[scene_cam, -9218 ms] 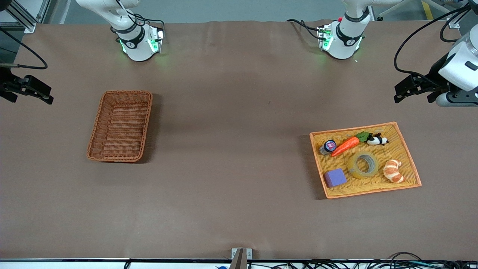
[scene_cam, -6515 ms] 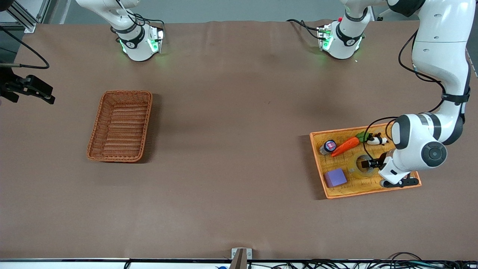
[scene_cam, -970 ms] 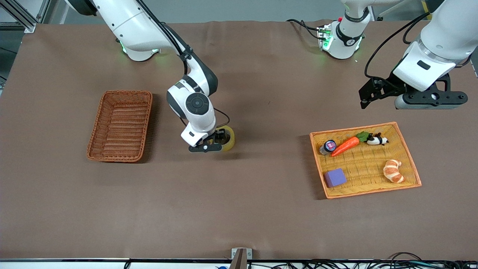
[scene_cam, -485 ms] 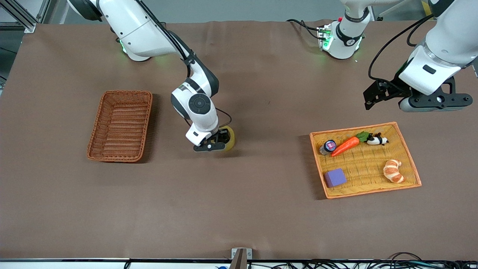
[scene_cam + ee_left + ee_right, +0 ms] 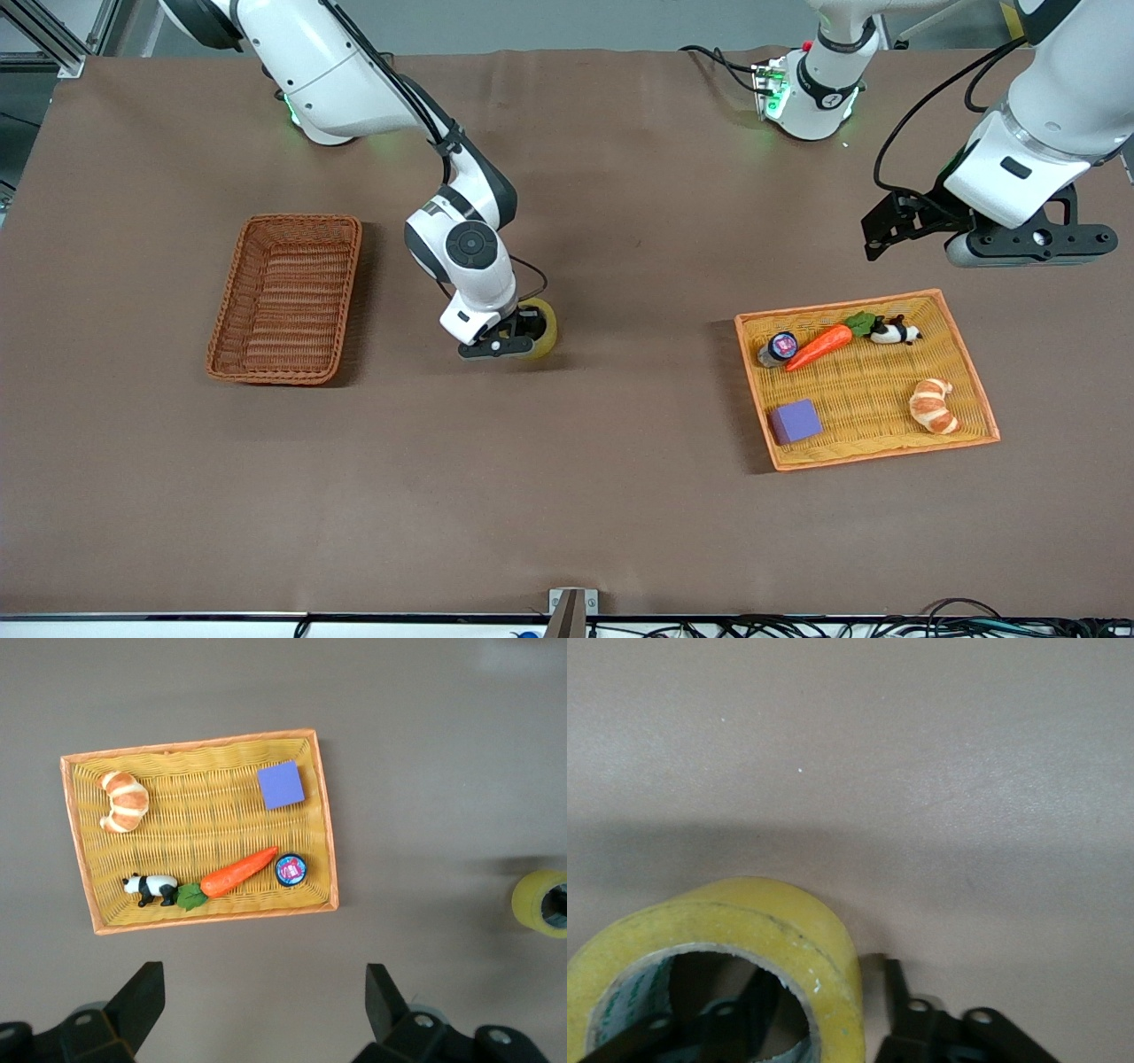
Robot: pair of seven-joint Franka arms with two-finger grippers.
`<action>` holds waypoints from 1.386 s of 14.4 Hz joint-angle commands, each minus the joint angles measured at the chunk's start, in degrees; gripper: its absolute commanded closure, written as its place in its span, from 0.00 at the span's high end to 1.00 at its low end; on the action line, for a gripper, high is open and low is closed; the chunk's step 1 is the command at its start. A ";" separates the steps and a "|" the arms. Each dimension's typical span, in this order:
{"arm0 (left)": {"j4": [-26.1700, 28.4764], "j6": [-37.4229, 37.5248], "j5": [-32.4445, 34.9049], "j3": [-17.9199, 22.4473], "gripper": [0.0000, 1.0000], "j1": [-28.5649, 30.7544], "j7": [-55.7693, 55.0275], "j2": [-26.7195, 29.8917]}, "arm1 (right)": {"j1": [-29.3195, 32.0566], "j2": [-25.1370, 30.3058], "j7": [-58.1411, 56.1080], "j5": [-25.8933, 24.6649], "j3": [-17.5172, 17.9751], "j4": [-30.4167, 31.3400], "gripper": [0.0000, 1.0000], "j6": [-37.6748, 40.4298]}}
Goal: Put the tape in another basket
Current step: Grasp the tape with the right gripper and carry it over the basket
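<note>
The tape [image 5: 542,326], a yellowish roll, rests on the bare table about midway between the basket [image 5: 350,292] and the yellow tray [image 5: 886,390]. My right gripper [image 5: 523,333] is down at it. In the right wrist view the tape [image 5: 788,921] has one finger inside its hole and the other finger [image 5: 897,992] outside its wall, with small gaps on both sides; the right gripper [image 5: 828,992] is closing. My left gripper [image 5: 875,237] waits open and empty in the air above the table beside the tray. The left wrist view shows the tape [image 5: 542,902] and the left gripper [image 5: 266,992].
The yellow tray [image 5: 204,833] holds a croissant [image 5: 933,405], a purple block [image 5: 795,421], a carrot [image 5: 819,346], a small round tin [image 5: 781,345] and a panda figure [image 5: 897,332]. The reddish-brown basket holds nothing. Brown table lies all around.
The tape went from the yellow tray to mid-table in the left gripper, which then withdrew. Over the last second my right gripper shifted slightly over the tape; the left arm drifted a little.
</note>
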State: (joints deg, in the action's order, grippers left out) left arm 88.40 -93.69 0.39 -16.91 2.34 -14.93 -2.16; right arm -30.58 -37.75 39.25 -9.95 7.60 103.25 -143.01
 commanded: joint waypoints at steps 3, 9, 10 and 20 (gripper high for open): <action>1.86 1.76 -1.01 5.74 0.98 -3.30 4.28 3.56 | 1.04 1.10 2.41 -0.51 0.05 -0.94 0.00 1.76; 4.06 1.49 -2.24 9.35 0.97 -6.38 5.69 5.41 | 8.58 11.71 0.93 0.11 1.36 -1.29 0.00 17.47; 4.23 1.41 -2.24 11.00 0.97 -7.61 6.13 5.41 | 12.26 13.48 -2.74 0.19 3.46 -1.21 0.00 19.07; 5.03 0.18 -2.77 12.16 0.98 -7.27 6.67 4.97 | 23.55 33.25 -35.43 0.19 -6.77 22.57 0.00 13.76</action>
State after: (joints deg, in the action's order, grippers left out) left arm 92.16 -92.43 -1.21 -4.91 -5.10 -9.04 1.76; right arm -7.63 -10.26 10.71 -9.94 4.72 115.77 -123.32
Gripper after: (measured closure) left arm 0.022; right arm 0.784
